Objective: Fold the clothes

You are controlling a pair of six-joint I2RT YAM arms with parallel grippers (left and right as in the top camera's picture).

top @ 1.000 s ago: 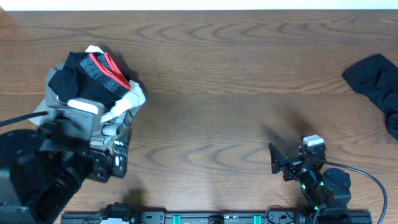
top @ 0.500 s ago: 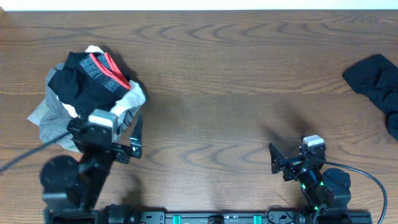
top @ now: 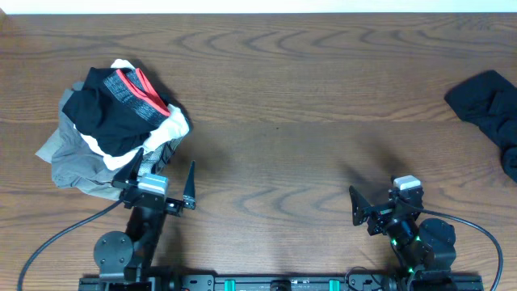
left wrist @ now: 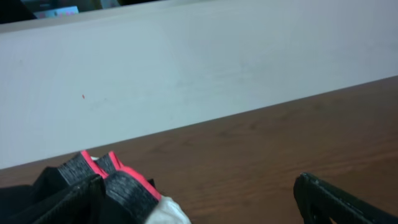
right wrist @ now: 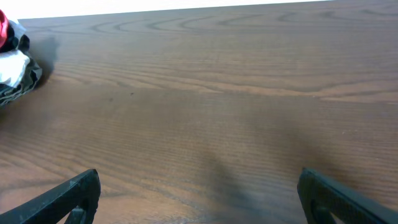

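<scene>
A heap of clothes lies at the table's left. Black trousers with a grey waistband and red lining lie on top of white and grey garments. The waistband also shows at the bottom left of the left wrist view, with white cloth beside it. My left gripper is open and empty, just in front of the heap's near right edge; in its own view the fingers are wide apart. My right gripper is open and empty over bare wood near the front right, and its own view shows the same.
A second dark crumpled garment lies at the far right edge of the table. The heap shows small at the far left of the right wrist view. The brown wooden table ends at a pale wall at the back.
My left arm has moved down and slightly to the right, and its gripper now sits low and open beside the heap. The right arm has not moved.
</scene>
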